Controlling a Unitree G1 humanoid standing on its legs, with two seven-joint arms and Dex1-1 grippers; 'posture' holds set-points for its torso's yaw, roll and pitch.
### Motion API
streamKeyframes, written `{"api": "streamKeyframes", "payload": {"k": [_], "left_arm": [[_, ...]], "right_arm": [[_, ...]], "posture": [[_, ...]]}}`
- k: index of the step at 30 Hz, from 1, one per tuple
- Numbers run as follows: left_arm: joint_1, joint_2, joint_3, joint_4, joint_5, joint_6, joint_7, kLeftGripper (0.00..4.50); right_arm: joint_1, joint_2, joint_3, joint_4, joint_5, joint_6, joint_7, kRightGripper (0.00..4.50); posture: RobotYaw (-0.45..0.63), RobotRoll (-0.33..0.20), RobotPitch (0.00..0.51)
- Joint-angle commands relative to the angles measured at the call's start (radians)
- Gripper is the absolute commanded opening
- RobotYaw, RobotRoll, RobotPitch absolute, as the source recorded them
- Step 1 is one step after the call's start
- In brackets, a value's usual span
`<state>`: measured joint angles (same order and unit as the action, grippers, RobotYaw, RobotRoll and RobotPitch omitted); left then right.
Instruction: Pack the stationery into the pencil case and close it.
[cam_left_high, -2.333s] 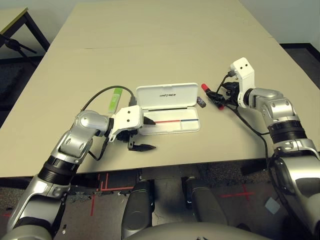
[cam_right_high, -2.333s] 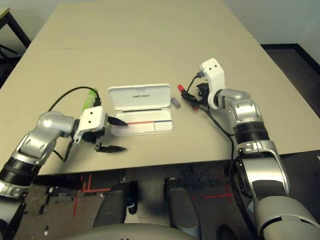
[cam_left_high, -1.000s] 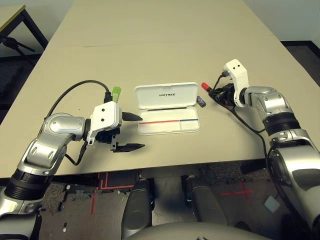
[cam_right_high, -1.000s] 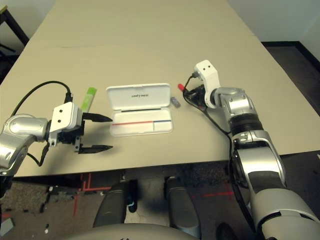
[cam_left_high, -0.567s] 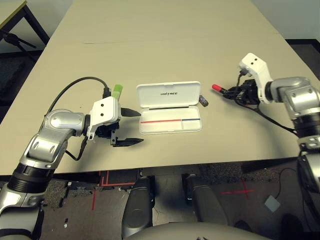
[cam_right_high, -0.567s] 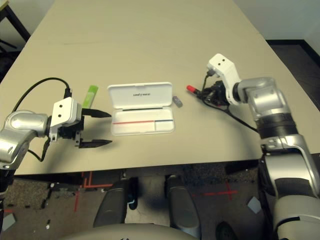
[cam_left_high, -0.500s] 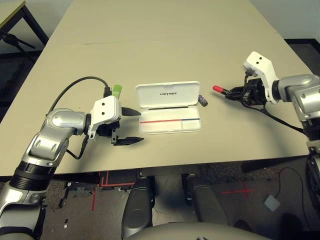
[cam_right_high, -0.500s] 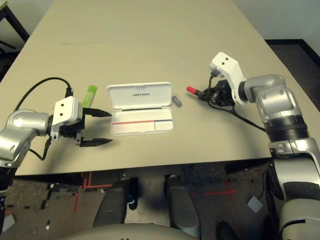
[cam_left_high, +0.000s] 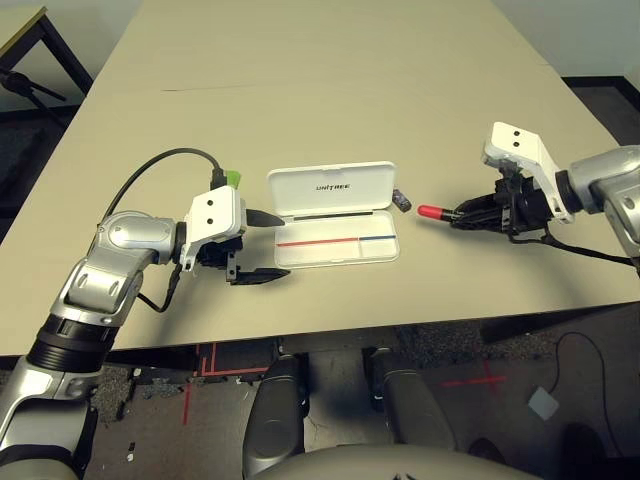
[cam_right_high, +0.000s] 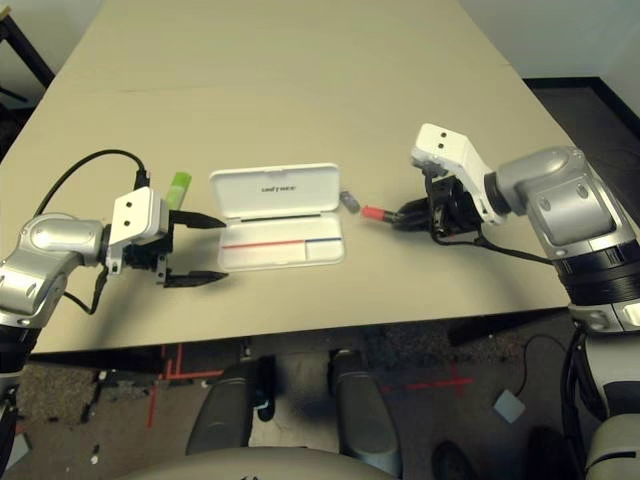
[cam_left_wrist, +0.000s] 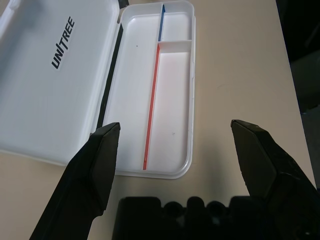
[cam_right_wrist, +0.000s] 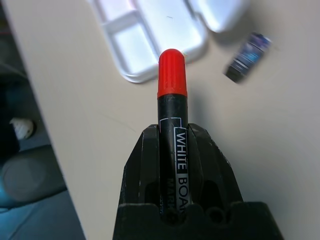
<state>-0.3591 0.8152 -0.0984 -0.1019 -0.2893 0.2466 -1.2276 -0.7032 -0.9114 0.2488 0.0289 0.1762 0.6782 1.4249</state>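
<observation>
Pencil case (cam_left_high: 335, 215) open in the middle of the table (cam_left_high: 330, 110), with stationery to either side of it. From the left, a corner of another tabletop (cam_left_high: 18, 28) stands beyond the edge of the main one. The highlighter (cam_right_high: 178, 190) (lime green, hard to miss) lies on the table beyond the left tool (cam_left_high: 286, 248), which partly covers it in the left eye view. That tool is released, its two black fingers spread wide apart near the left end of the case. A black cable (cam_left_high: 150, 165) loops above the left arm.

The case's white lid (cam_left_high: 333, 187) is tipped back on the far side, with "UNITREE" printed in dark letters. Its shallow tray (cam_left_high: 337, 240) faces up, nearer the robot, split into two long compartments and a small one toward the right end. A red strip (cam_left_wrist: 151, 105) follows the divider, and a blue strip (cam_left_wrist: 161, 22) carries the line on beside the small compartment.

Just beside the right end of the case lies the eraser (cam_right_wrist: 248, 57), a little dark block set at a slant. Next comes the marker (cam_right_wrist: 173, 115), clenched in the right tool (cam_right_wrist: 172, 130), its red end (the lettering below reads "WHITE BOARD") pointing out past the fingertips toward the case.
</observation>
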Motion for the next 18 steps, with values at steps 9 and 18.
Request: {"api": "streamKeyframes", "payload": {"k": [9, 18], "left_arm": [[0.031, 0.004, 0.011, -0.002, 0.007, 0.003, 0.034, 4.5], [0.043, 0.007, 0.018, -0.011, 0.007, 0.015, 0.06, 4.5]], "right_arm": [[-0.123, 0.211, 0.116, 0.096, -0.081, -0.165, -0.072, 0.54], [-0.17, 0.35, 0.156, 0.206, -0.166, -0.289, -0.167, 0.54]], "posture": [[0.09, 0.0, 0.112], [0.12, 0.0, 0.108]]}}
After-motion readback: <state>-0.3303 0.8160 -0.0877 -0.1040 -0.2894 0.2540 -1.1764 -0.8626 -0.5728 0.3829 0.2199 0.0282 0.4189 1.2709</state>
